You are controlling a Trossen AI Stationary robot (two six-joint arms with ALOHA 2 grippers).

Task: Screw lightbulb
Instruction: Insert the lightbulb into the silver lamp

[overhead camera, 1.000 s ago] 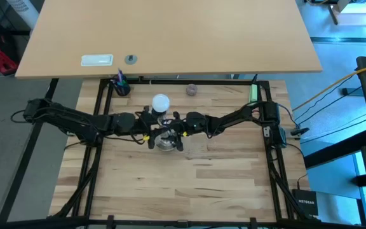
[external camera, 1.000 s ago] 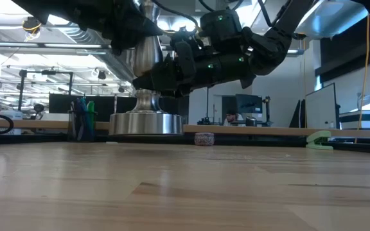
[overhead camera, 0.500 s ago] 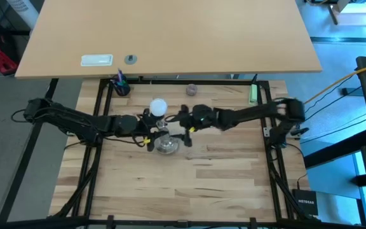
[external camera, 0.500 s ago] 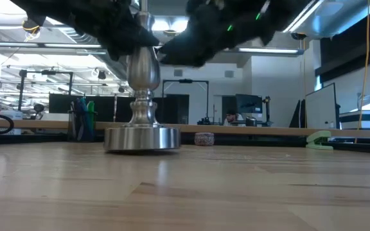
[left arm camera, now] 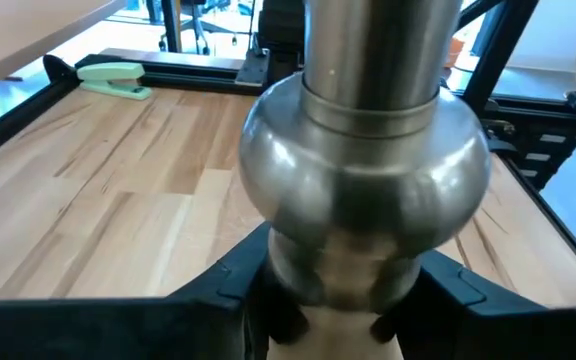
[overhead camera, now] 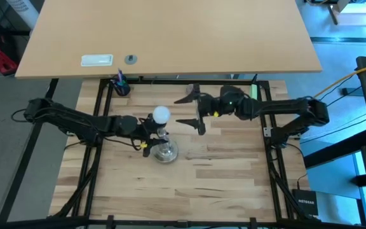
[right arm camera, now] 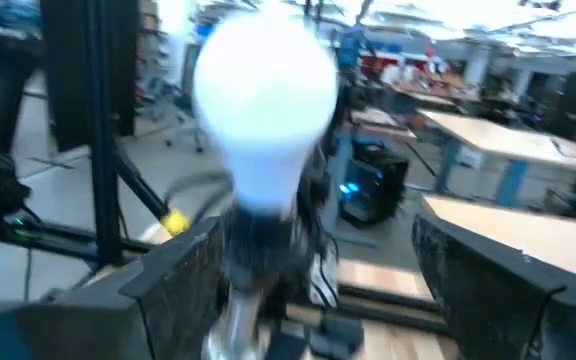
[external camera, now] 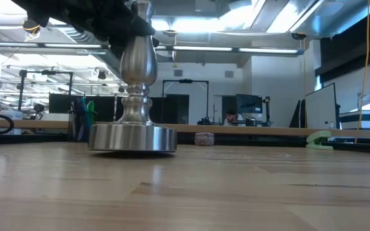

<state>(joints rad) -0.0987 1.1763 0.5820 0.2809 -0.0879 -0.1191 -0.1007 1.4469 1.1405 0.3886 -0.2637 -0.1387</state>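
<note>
The white frosted lightbulb (overhead camera: 162,114) sits on top of the silvery stand (external camera: 132,138), in its dark socket (right arm camera: 258,240). The stand's round base (overhead camera: 166,151) rests on the wooden table. My left gripper (overhead camera: 150,131) comes in from the table's left and is shut on the stand's stem. My right gripper (overhead camera: 191,111) is wide open and empty, to the right of the bulb and a little farther back. In its wrist view its fingers (right arm camera: 178,270) stand apart on either side of the bulb (right arm camera: 265,90), at a distance. My left gripper pinches the stand's stem at the narrow neck (left arm camera: 343,285) just below the round bulge (left arm camera: 363,180), between its two fingers (left arm camera: 238,290). The fingers come in about level from the table's left, across the stem. The stand is upright or nearly so, its base (external camera: 132,138) on the table.
A small purplish-grey round object (external camera: 203,138) lies near the far edge. A green object (overhead camera: 253,93) lies at the far right and a dark pen cup (overhead camera: 121,86) at the far left. A tan desk (overhead camera: 170,38) stands beyond. Bare wood spreads toward the near edge.
My right gripper has drawn back from the stand, toward the table's right and far edge, and has risen out of the low view. The stand with the bulb, still held by my left gripper, has come down from just above the table and moved a little toward the near edge.
</note>
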